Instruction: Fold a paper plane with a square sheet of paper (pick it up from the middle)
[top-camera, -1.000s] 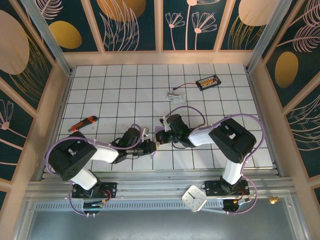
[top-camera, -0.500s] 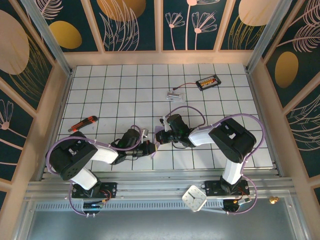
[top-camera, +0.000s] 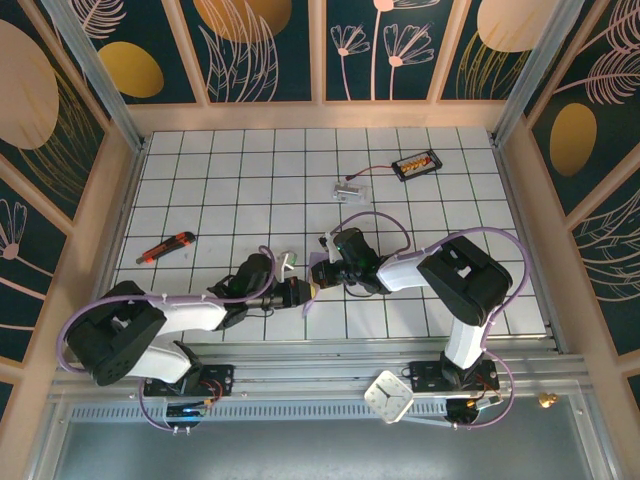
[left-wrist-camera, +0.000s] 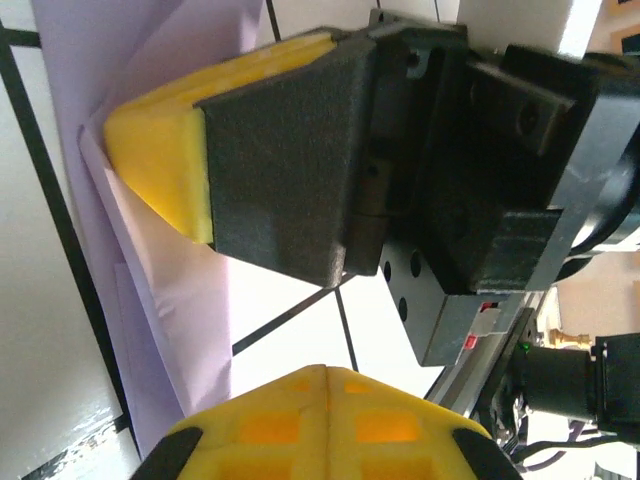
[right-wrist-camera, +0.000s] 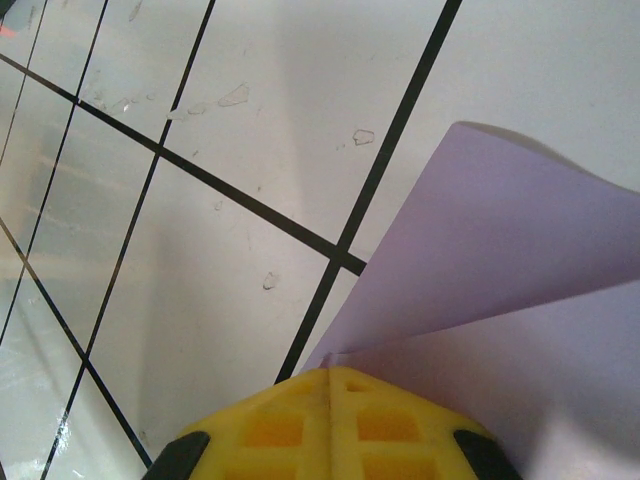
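1. Two robot arms reach toward each other over a white tiled tabletop (top-camera: 220, 180), and their hands meet near its near edge.
2. The right hand (right-wrist-camera: 330, 372) has its yellow pads pressed together. It is clamped on the sheet of paper (right-wrist-camera: 500, 260), whose edge comes out of the seam between the pads.
3. The sheet of paper is thin, plain lavender. Beyond the right hand's pads it rises in a folded flap, lifted off the tiles, with one pointed corner up.
4. The left hand (left-wrist-camera: 325, 375) also has its yellow pads together, with a thin seam between them. The lavender paper runs just beside them, but I cannot tell whether any of it is pinched between them.
5. From the left wrist, the right hand's black finger and yellow pad tip sit just ahead of the left hand, touching the paper.
6. From above, the two hands are nearly tip to tip, with a sliver of lavender between them.
7. A red and black utility knife (top-camera: 165, 247) lies well apart from the left hand, out to its left.
8. A small clear plastic piece with a wire (top-camera: 348, 188) and a black holder with orange parts (top-camera: 415, 164) lie well beyond the right hand.
9. A small white clock (top-camera: 388, 395) rests on the near side of both hands, near the right arm's base.
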